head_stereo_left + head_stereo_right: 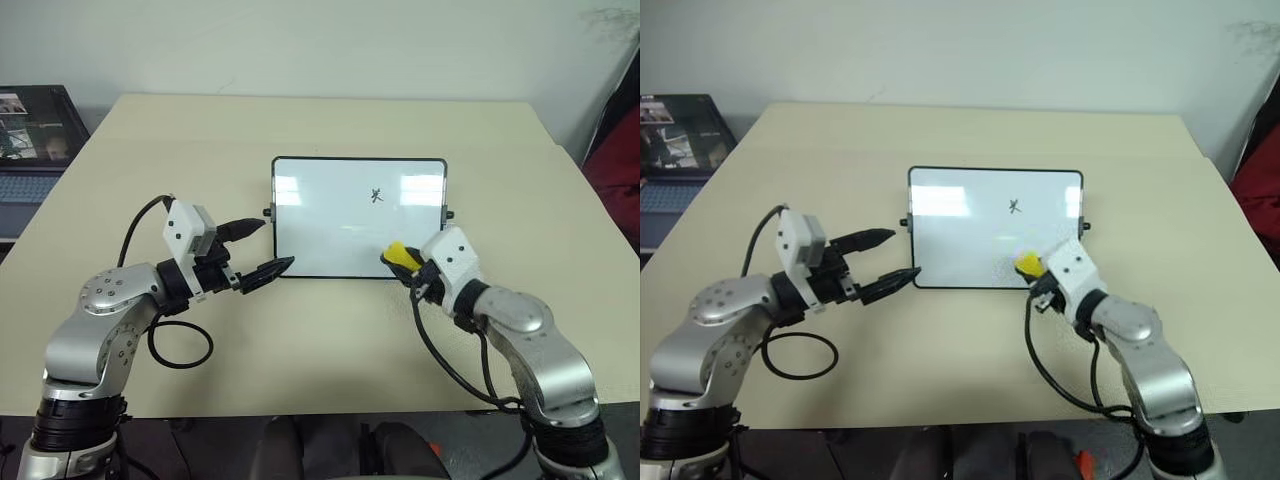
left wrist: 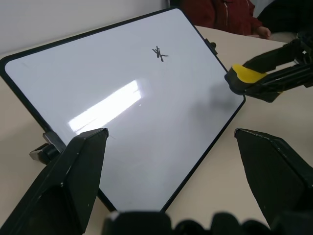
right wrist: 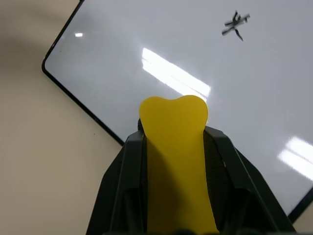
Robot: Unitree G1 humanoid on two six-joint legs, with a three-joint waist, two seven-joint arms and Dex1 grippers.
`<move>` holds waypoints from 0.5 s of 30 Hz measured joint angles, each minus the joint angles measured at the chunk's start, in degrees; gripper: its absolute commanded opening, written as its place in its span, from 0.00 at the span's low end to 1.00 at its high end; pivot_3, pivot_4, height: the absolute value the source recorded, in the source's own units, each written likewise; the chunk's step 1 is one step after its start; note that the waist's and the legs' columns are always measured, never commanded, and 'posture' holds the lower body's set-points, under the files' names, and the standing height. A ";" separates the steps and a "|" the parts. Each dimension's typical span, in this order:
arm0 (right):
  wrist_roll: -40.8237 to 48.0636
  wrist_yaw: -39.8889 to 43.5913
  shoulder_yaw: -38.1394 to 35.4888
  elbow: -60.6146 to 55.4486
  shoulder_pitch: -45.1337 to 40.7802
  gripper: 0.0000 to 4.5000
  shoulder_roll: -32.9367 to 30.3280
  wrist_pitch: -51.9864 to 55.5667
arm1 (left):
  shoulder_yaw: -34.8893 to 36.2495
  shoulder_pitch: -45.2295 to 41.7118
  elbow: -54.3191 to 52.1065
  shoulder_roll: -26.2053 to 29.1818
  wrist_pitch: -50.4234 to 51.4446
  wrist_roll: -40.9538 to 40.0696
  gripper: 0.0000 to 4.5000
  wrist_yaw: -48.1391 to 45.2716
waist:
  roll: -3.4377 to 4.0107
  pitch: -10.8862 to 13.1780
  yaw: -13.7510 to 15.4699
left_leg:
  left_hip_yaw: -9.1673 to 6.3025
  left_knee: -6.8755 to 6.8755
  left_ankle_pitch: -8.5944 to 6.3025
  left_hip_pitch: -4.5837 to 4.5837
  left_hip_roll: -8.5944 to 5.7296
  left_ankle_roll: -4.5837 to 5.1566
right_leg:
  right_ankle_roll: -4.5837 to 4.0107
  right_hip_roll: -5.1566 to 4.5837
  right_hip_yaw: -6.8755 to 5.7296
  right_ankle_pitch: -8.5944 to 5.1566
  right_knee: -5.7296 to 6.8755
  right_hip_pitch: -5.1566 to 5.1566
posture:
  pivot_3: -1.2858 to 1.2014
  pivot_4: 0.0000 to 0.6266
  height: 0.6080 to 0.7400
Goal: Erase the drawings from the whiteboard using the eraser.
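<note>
**One mark left on the board, eraser gripped at its near right corner**

The whiteboard (image 1: 330, 235) stood propped at a tilt on the beige table (image 1: 330, 130), near the middle, its long sides running across the robot's front. A small black knob stuck out of each short side. Of the drawings, a single black scribble (image 1: 377, 196) showed on the white surface, right of centre and toward the far edge. The rest of the surface looked clean, with only glare from the room lights across it.

The right gripper (image 1: 405, 262) was clamped tight on the eraser (image 1: 400, 254). The yellow block sat squeezed between the two black fingers, its rounded end poking out ahead of them. It was at the board's near right corner, over the white surface; whether it touched the board I could not tell. The scribble was well apart from it, farther up the board.

The left gripper (image 1: 262, 249) was spread wide and held nothing. It pointed across toward the right, at the board's near left corner. One finger (image 1: 240, 229) lay beside the left edge next to the knob, the other (image 1: 268, 272) reached the near left corner. Whether either finger touched the frame was not clear.

A laptop (image 1: 35, 140) sat off the table's far left corner, its screen lit. Something dark red (image 1: 615, 175) showed at the right edge of the scene.
</note>
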 measured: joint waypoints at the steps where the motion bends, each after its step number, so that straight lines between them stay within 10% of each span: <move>1: 0.09 -0.32 -0.01 -0.71 0.90 0.27 -0.34 0.18 | -0.34 -0.03 0.00 0.00 -0.02 0.00 1.00 -0.47 | 0.00 0.00 0.03 | 0.00 0.00 0.00 0.00 -0.01 0.00 | 0.00 0.00 -0.01 0.00 0.00 0.01 | 0.52 0.24 1.00; 15: 4.20 -1.47 -4.46 -5.24 -1.24 0.27 -5.62 3.53 | -2.34 -2.77 2.26 0.28 -0.23 0.75 1.00 -2.92 | 0.00 0.00 0.18 | 0.04 0.03 0.00 -0.01 -0.05 0.00 | 0.00 0.02 0.01 0.00 -0.03 0.03 | 0.52 0.24 1.00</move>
